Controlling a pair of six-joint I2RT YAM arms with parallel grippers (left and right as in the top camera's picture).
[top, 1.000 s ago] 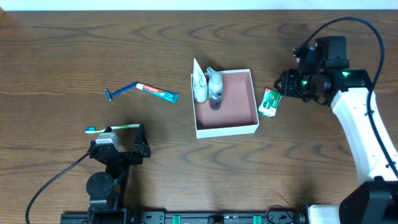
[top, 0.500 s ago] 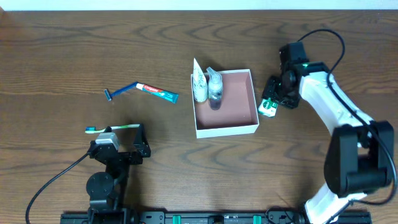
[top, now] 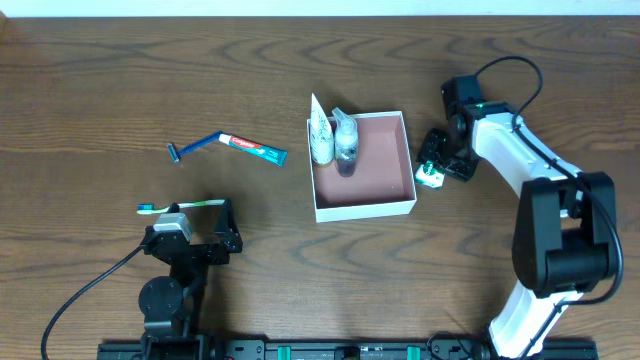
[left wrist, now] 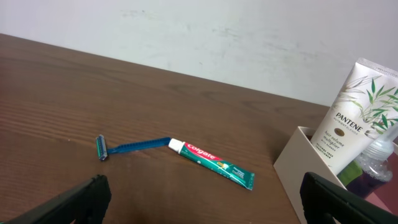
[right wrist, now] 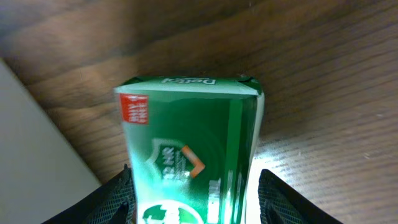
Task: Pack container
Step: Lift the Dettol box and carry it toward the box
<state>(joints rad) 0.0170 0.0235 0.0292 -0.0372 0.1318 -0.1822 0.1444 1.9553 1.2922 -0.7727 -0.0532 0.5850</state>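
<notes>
The container (top: 385,165) is a square white-walled box with a pink-brown inside, at the table's middle; its wall shows in the left wrist view (left wrist: 298,168). A white Pantene tube (top: 320,135) and a clear bottle (top: 346,148) lean in its left side. The green soap carton (top: 430,173) lies on the table just right of the container. My right gripper (top: 442,160) is low over it, open, with a finger on each side of the carton (right wrist: 186,124); a gap shows at the right finger. My left gripper (top: 205,232) is open and empty at the front left.
A toothpaste tube (top: 255,149) and a blue razor (top: 193,148) lie left of the container, also in the left wrist view (left wrist: 214,163) (left wrist: 127,147). A green toothbrush (top: 180,206) lies just beyond my left gripper.
My right arm has swung left and come down onto the soap carton, so its fingers now straddle it. The carton, the container and the left arm have not moved.
</notes>
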